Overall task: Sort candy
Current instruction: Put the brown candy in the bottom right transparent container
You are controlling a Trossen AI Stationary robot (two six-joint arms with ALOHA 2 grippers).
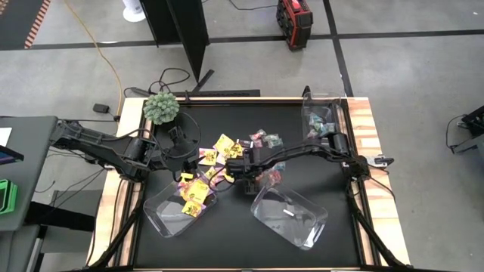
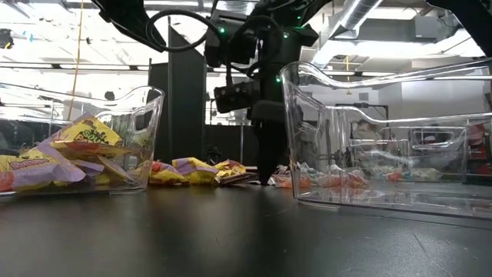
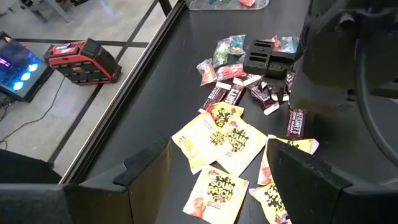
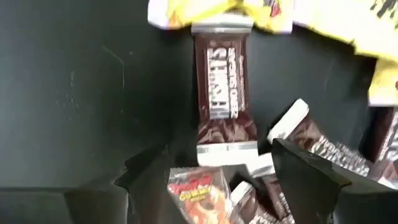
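Note:
The candy lies in a loose pile in the middle of the black table: yellow packets, dark brown mini bars and teal-and-pink wrappers. My right gripper points down into the pile's near side, open, low over the table. A brown bar lies flat just ahead of its fingers, and more brown bars and a red-orange wrapper lie between them. I cannot tell whether the fingers touch any. My left gripper hangs open above the table's left part, holding nothing.
A clear bin at the near left holds yellow packets. A second clear bin stands near the front middle, a third with teal-and-pink wrappers at the far right. A fuzzy green ball plant stands at the far left.

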